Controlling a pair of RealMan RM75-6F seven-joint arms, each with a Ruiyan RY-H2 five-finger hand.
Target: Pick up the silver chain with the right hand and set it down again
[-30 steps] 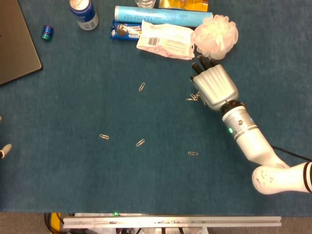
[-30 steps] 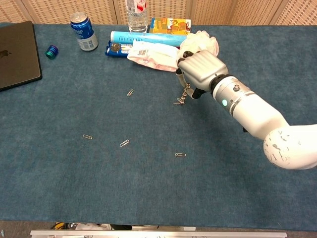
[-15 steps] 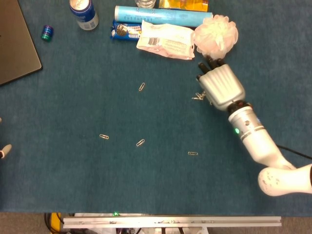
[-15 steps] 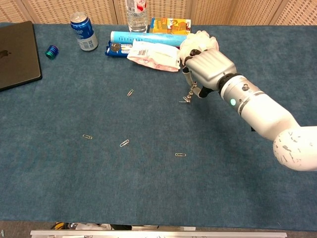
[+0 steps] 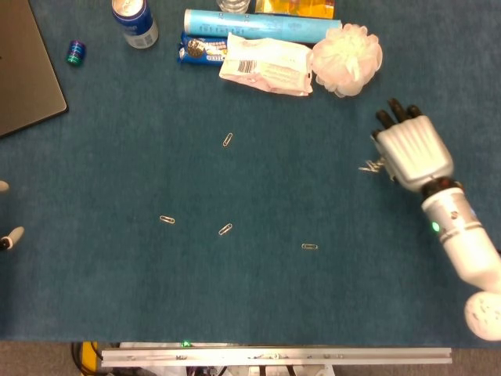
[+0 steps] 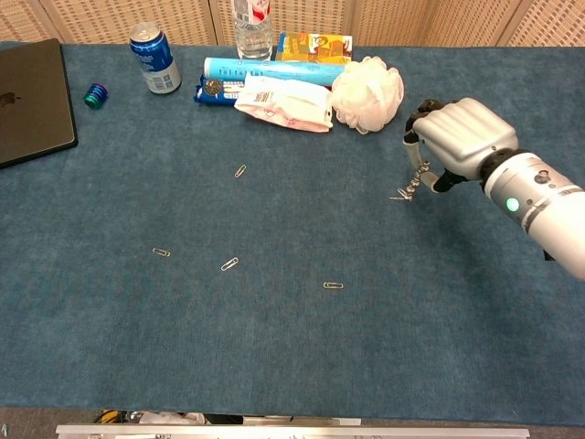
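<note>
The right hand point(image 6: 457, 137) sits at the right of the frame in the chest view, fingers point(image 5: 395, 114) curled around the silver chain point(image 6: 413, 179). The chain hangs from under the hand, and whether its lower end touches the blue bench point(image 6: 274, 347) cannot be told. In the head view the chain point(image 5: 371, 166) shows as a small glint at the hand's left edge.

Four paper clips lie apart on the bench: one in the upper middle point(image 5: 227, 140), one at left centre point(image 5: 167, 219), one at the centre point(image 5: 225, 229), and one lower right of centre point(image 5: 310, 247).

Along the top of the frame stand one blue soda can point(image 6: 154, 46), one small blue-green cap point(image 6: 95, 95), one clear bottle point(image 6: 251, 27), one long light-blue tube point(image 6: 274, 69), one dark cookie pack point(image 5: 202, 50), one white-and-pink wrapper point(image 6: 283, 102), one yellow box point(image 6: 315, 46) and one cream bath pouf point(image 6: 367, 91). One closed laptop point(image 6: 32, 101) lies at the upper left.

At the left edge of the head view a sliver of the left hand point(image 5: 6, 239) shows; how its fingers lie cannot be told.
</note>
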